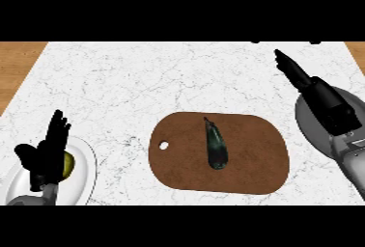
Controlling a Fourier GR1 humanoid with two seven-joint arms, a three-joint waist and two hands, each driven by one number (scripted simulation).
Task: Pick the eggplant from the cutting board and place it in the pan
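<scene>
One dark, slender eggplant [215,146] lies lengthwise near the middle of a brown rounded wooden cutting board [249,166] with a small hole at its left edge, nothing touching it. Board rests on the white marble bench [143,77]. At right, a grey round pan [308,126] sits partly hidden beneath the right robot hand [294,71], fingers straight, holding nothing. At lower left, the left robot hand [49,147] stands open over a white plate [84,166] carrying a yellow-green item [68,164].

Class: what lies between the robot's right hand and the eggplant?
In the head view, only bare marble counter and brown cutting board separate the right hand from the eggplant.
</scene>
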